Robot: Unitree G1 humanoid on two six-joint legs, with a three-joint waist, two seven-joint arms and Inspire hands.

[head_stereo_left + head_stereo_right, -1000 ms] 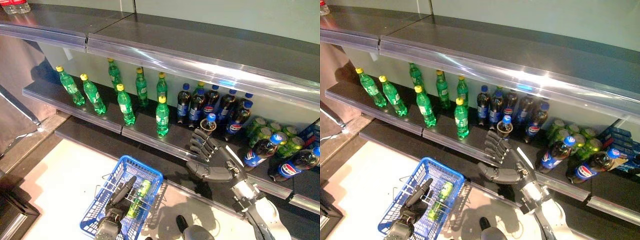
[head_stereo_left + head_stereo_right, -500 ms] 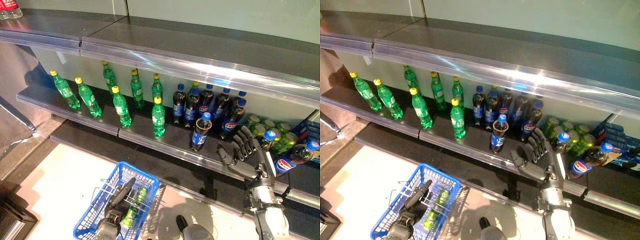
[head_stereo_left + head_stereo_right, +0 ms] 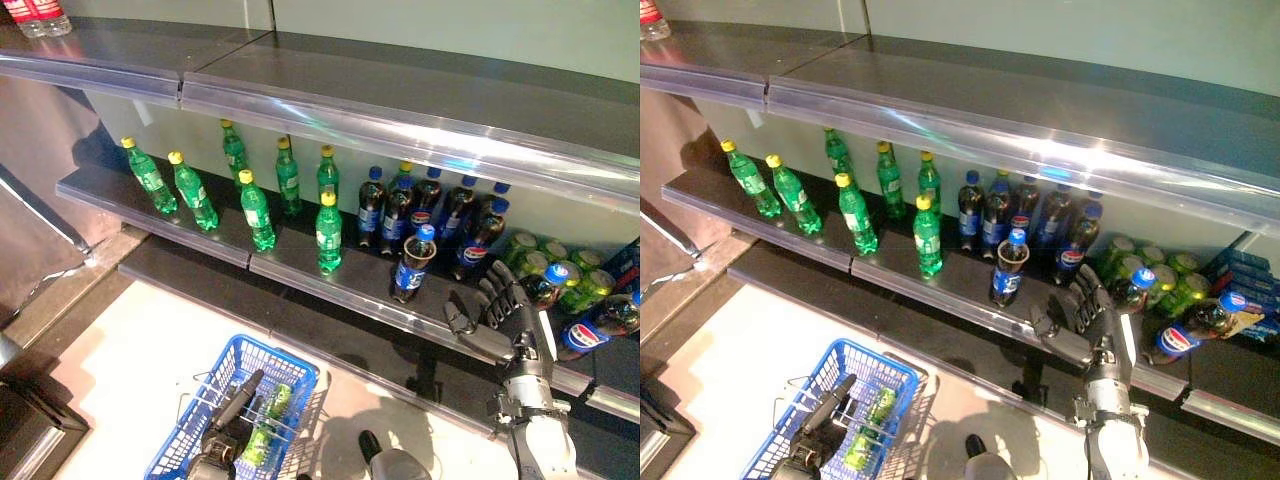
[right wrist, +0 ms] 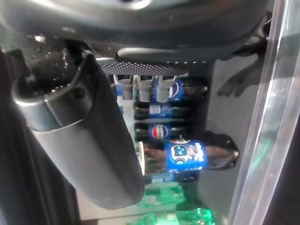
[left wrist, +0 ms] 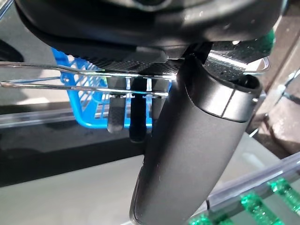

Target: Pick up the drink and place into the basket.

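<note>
Right hand (image 3: 497, 318) poised open at the shelf's front edge, reaching for the drink.
Its fingers are spread, just beside the cola bottle (image 3: 411, 266) standing alone near the shelf (image 3: 300, 262) edge. Next it must close round that bottle. Left hand (image 3: 228, 420) curls round the blue basket (image 3: 195, 440) handle, green bottles inside.
</note>
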